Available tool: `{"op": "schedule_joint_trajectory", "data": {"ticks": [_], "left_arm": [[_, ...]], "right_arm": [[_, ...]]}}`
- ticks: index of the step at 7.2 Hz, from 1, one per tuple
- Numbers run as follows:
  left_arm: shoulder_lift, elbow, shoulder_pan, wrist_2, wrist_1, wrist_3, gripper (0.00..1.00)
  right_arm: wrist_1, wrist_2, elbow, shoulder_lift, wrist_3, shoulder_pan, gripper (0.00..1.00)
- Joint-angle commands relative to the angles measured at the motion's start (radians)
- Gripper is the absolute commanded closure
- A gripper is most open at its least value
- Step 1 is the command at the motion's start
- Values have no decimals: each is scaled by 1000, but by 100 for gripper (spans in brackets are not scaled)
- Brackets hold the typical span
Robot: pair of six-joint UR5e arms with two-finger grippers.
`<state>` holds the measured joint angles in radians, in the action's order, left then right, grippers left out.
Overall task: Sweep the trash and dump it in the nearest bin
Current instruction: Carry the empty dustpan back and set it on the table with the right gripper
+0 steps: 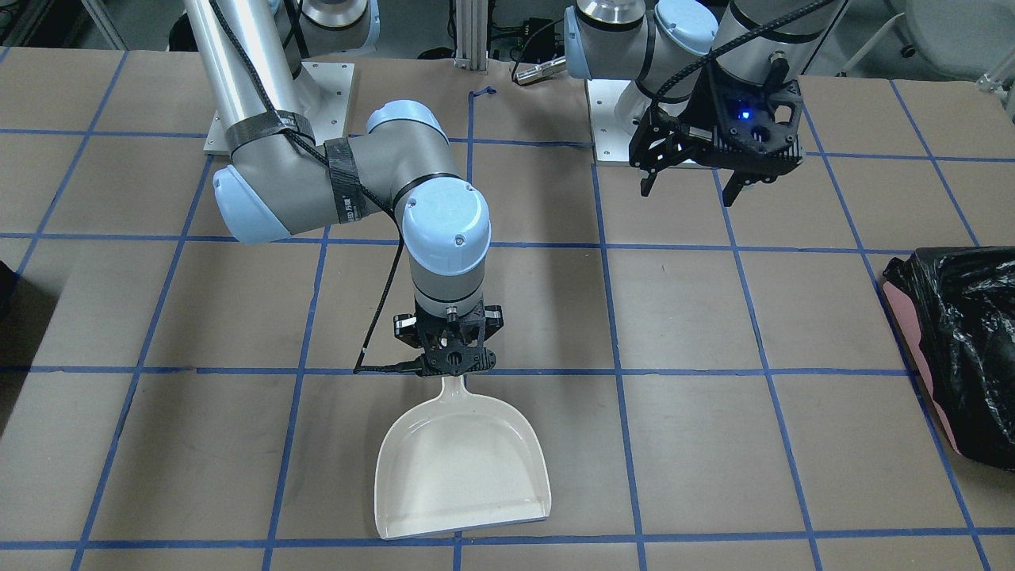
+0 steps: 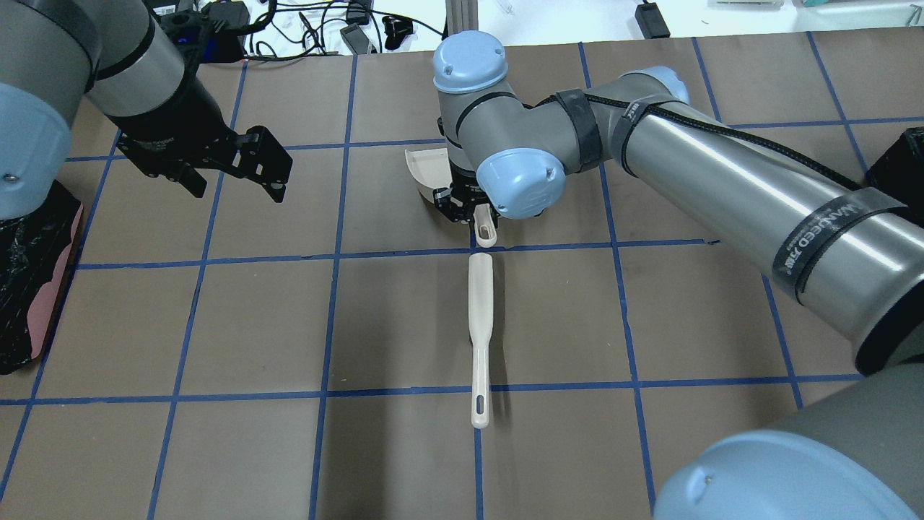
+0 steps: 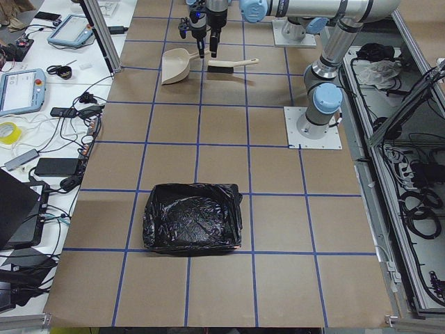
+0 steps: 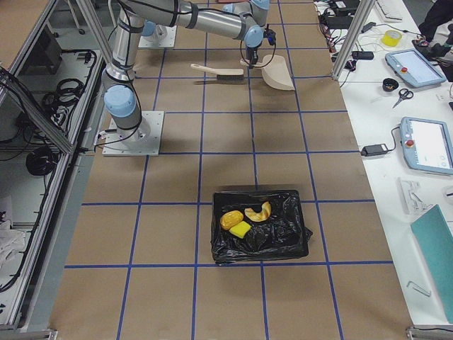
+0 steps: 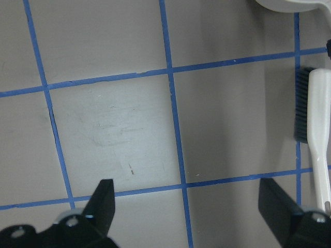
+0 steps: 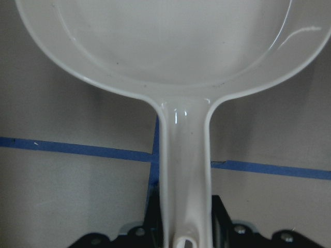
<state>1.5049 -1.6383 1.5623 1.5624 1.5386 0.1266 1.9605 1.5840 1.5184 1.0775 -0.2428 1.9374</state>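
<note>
We find the trash (image 4: 244,219) nowhere near the dustpan (image 1: 464,476). It sits in the bin (image 4: 294,248), well off to the dustpan's side toward the robot's R end of the table. So we judge the dump done. The pan is bare inside & lies flat.

R gripper (image 1: 450,369) is at the dustpan's handle end and looks clamped on it, tho its pads are mostly hidden in the wrist view, so we say that w/ some doubt. L gripper (image 1: 690,193) hangs over the table well apart from the dustpan on its other side, jaws spread, holding nothing. The brush (image 2: 481,325) lies just behind the dustpan's handle & in line w/ it, head end nearest.

The trash is prob. light: sponge soft, lump glossy & apt to roll, scrap flimsy. We'd push it rather than pinch it. The dustpan looks like stiff, smooth, light plastic. We'd hold it by the handle, since the rim is thin & slick.
</note>
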Motion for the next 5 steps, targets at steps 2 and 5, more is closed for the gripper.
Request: {"op": "schedule_joint_trajectory", "data": {"ticks": [2, 5], "left_arm": [[0, -11, 4, -1, -3, 1, 0], [0, -11, 4, -1, -3, 1, 0]], "right_arm": [[-2, 2, 0, 2, -4, 0, 64], [-2, -7, 0, 2, -30, 0, 20]]}}
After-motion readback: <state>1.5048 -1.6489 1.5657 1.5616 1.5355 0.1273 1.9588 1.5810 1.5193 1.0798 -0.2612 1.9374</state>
